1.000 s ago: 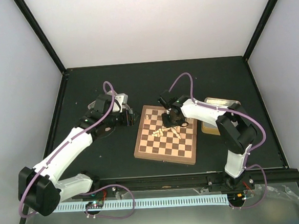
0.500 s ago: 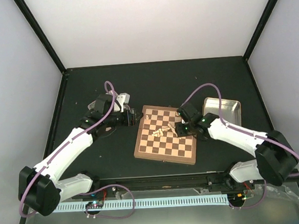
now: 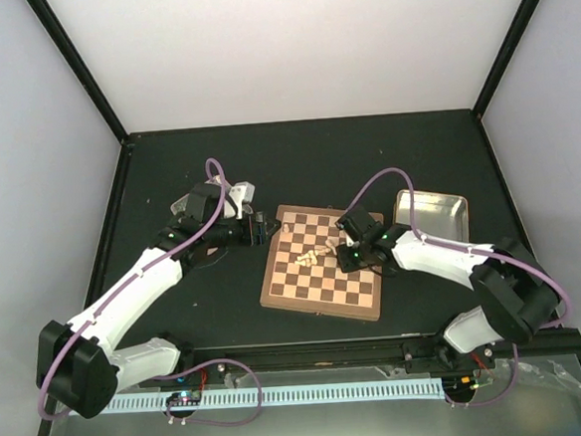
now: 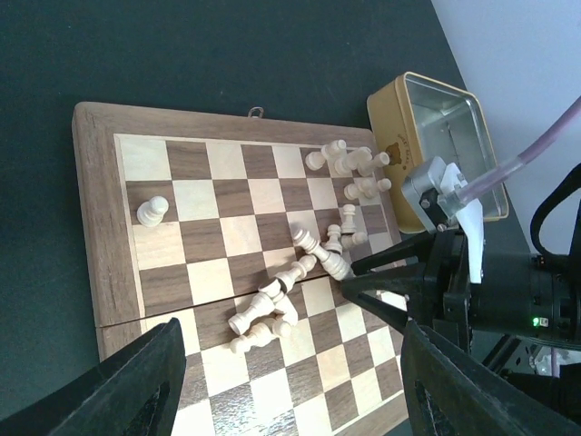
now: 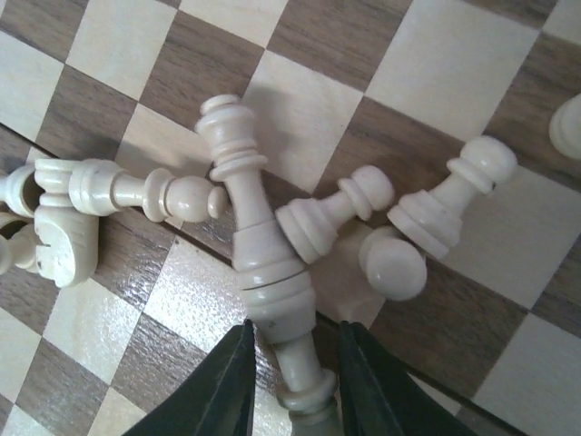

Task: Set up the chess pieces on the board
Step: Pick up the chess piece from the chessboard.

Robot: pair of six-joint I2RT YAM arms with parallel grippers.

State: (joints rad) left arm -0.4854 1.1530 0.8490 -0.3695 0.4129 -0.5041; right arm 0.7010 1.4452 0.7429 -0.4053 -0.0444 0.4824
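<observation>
- On the board, near its middle and toward the side of the tin, the chess pieces lie in a loose heap, nearly all of them on their sides.
- One pale pawn is alone on a dark square near the far rim, well apart from the heap, and it looks upright.
- In the right wrist view, one tall piece lies flat. Its long axis runs almost straight away from the fingers, with the crowned head at the far end, leaning a little to the left.
- A slim piece lies across it from the left, with its round head touching the tall one. Two pawns on the right point their heads away and to the right.
- The right gripper is low over the heap. Its fingers are narrow, one on each side of the near end of the lying pieces. I cannot tell if they press it.
- The left gripper is just beside the left edge of the board, with the jaws wide and nothing between them.
- The tin is on the dark table, just beside the right edge of the board.
</observation>
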